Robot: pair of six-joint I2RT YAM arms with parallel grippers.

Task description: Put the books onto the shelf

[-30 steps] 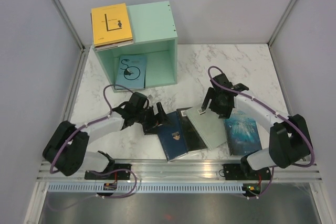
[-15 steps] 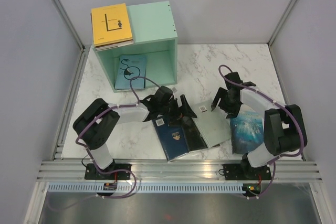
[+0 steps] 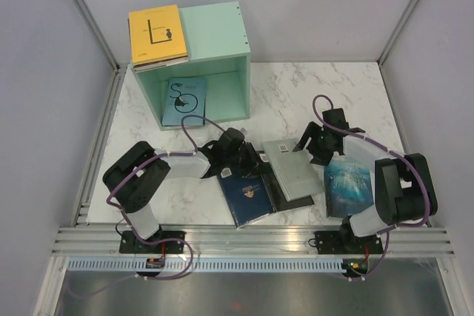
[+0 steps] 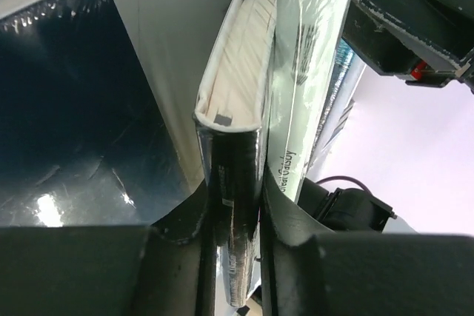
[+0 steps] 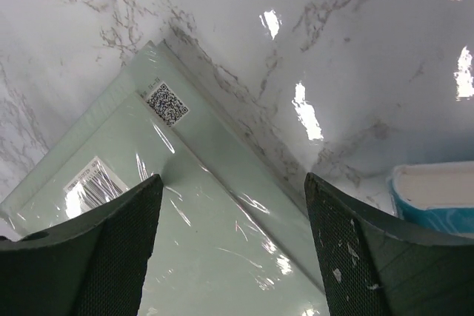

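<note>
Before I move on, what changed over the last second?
Left gripper swung right and shut on the black book. Right gripper came down over the mint book, jaws open. Yellow book on the shelf and teal one inside: unchanged.

Top view steeply down from near side, wrist views very close, all sharing the pale mint-green book (image 3: 294, 169)

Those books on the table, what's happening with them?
Two robot arms are shelving books. The left gripper is shut on a black book by its edge, in the spread on the table. The right gripper hangs open just above the mint book beside it. A yellow book lies on top of the shelf, a teal book inside it.
</note>
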